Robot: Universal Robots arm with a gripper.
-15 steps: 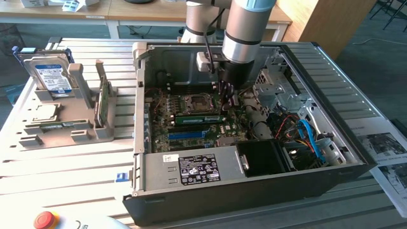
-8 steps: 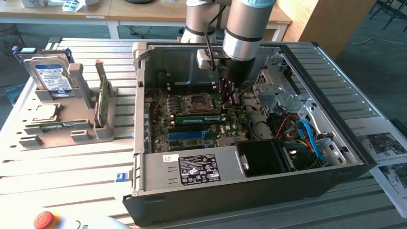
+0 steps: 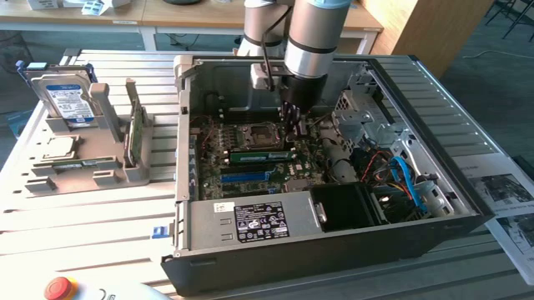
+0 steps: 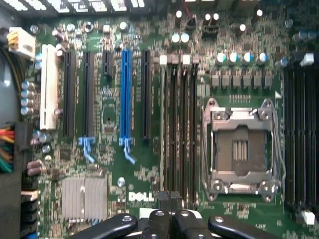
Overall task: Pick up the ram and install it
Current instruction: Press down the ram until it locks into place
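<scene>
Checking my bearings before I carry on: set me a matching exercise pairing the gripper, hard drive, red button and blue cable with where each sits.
1 gripper
2 hard drive
3 red button
4 blue cable

A upright in the grey rack
B over the motherboard
C outside the case, exterior view's lower left
D inside the case, exterior view's right end

Pairs: 1-B, 2-A, 3-C, 4-D

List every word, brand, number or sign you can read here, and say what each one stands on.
"DELL": white letters on the motherboard, seen in the wrist view near the heatsink.
Power supply label: print too small to read.
Hard drive label, blue and white: too blurred to read.
Printed sheets at the exterior view's right: not legible.
</scene>
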